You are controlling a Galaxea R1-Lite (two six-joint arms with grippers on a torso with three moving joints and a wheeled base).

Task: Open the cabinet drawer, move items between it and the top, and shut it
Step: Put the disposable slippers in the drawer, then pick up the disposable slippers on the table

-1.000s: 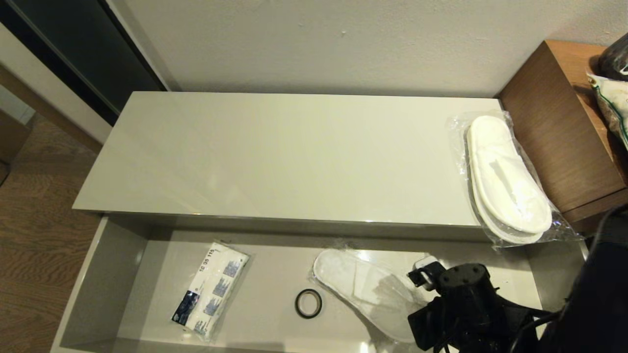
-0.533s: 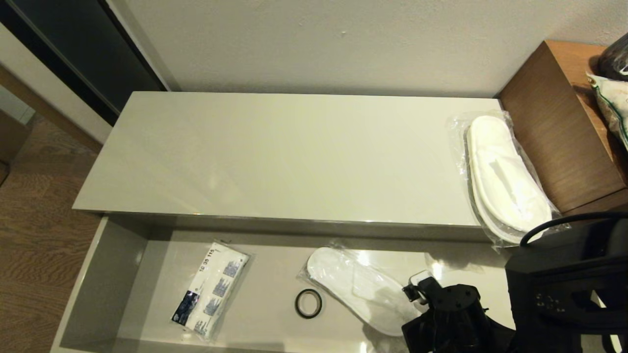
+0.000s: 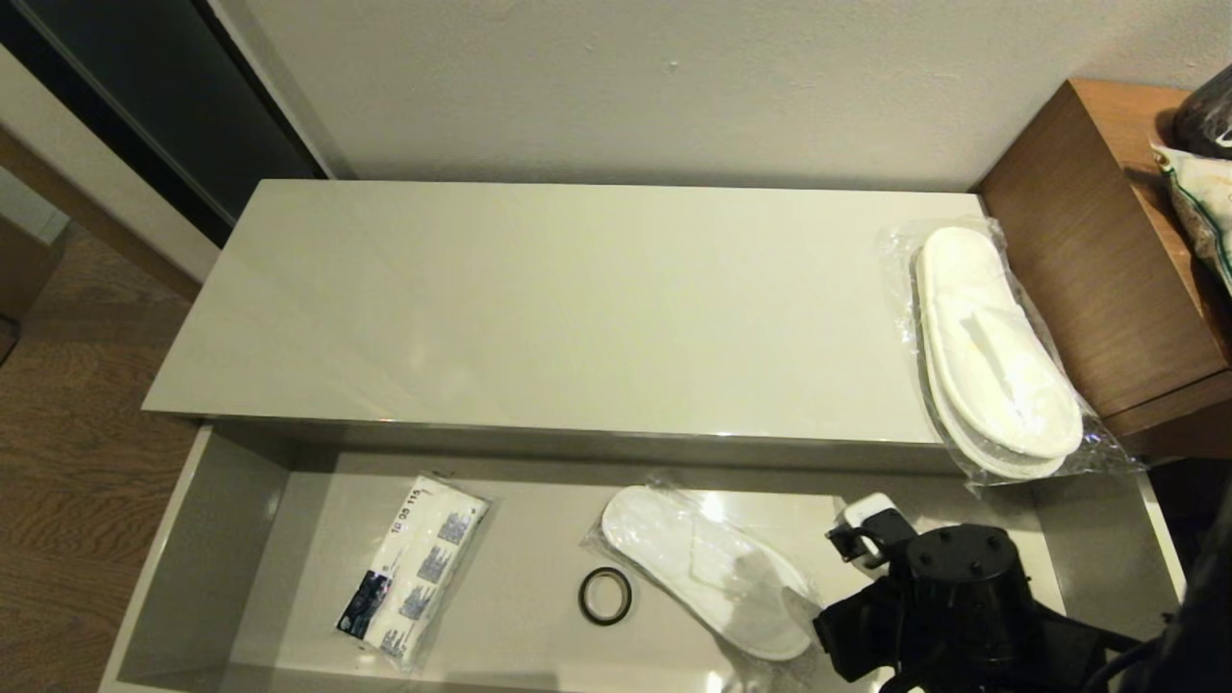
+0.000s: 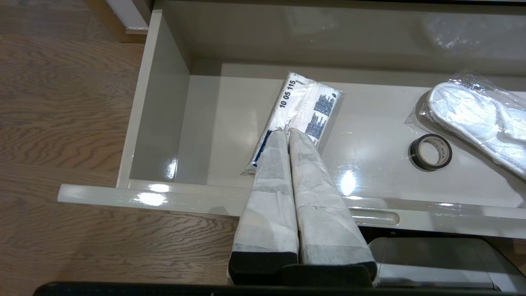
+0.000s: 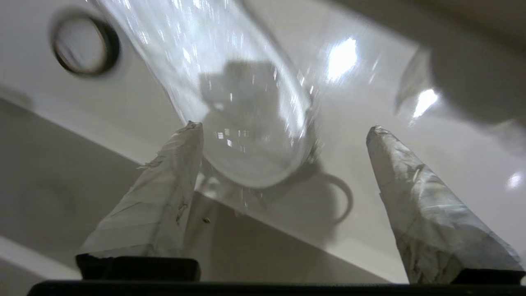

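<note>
The cabinet drawer (image 3: 192,539) stands pulled out below the top (image 3: 539,308) of the low cabinet. Inside it, toward the left, lies a flat white packet (image 3: 412,570) with dark print. Near the middle of the drawer floor sits a small black ring (image 3: 605,596), and just beside it on the right lies a bagged pair of white slippers (image 3: 707,570), set at a slant. A second bagged pair of slippers (image 3: 991,351) rests on the far right end of the top, its plastic reaching past the front edge, close to the brown wooden table (image 3: 1088,241) that stands taller beside the cabinet.

The right pincer (image 5: 283,131) is over the right part of the drawer, at the near end of the slippers in it. Its two wrapped fingers (image 5: 164,193) stand wide apart, and the rounded end of the bag lies between them without being gripped.

The left pincer (image 4: 287,133) hangs in front of the drawer's front panel, its fingers pressed together and holding nothing, pointing toward the packet.
</note>
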